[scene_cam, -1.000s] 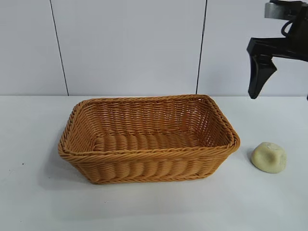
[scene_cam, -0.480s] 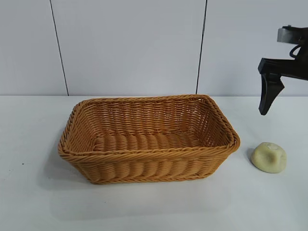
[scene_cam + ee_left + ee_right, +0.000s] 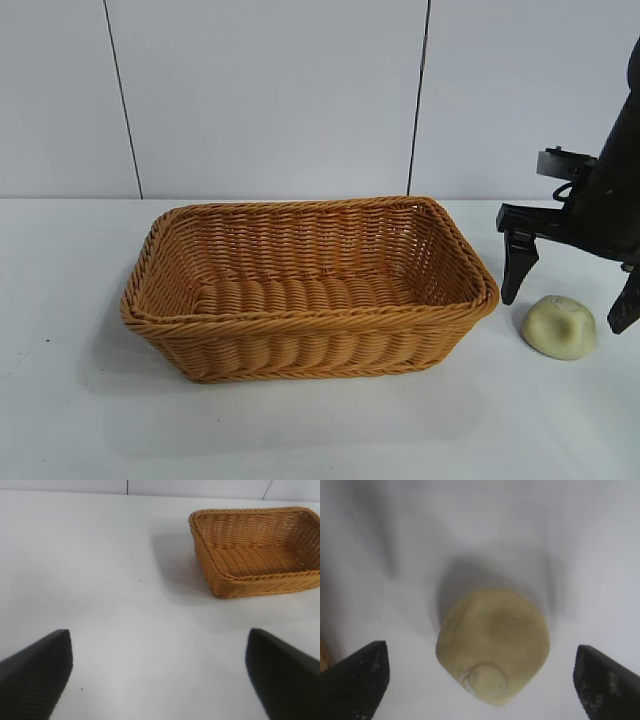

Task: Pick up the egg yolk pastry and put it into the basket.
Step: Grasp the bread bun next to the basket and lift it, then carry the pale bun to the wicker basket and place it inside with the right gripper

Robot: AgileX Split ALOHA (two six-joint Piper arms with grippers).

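The egg yolk pastry (image 3: 559,327), a pale cream-yellow lump with a dimple, lies on the white table just right of the basket (image 3: 300,320). My right gripper (image 3: 567,308) hangs low over it, open, with one black finger on each side and neither touching it. The right wrist view shows the pastry (image 3: 495,640) centred between the wide-apart fingers of that gripper (image 3: 480,672). The basket holds nothing. My left gripper (image 3: 157,645) is open over bare table, away from the basket (image 3: 240,575), and is out of the exterior view.
A white panelled wall (image 3: 270,100) stands behind the table. The basket's right end (image 3: 488,295) is close to the right gripper's nearer finger. Open table surface (image 3: 300,430) runs in front of the basket.
The right gripper has come down from high at the upper right to table level, and its open fingers now straddle the pastry. Pastry and basket have not moved.
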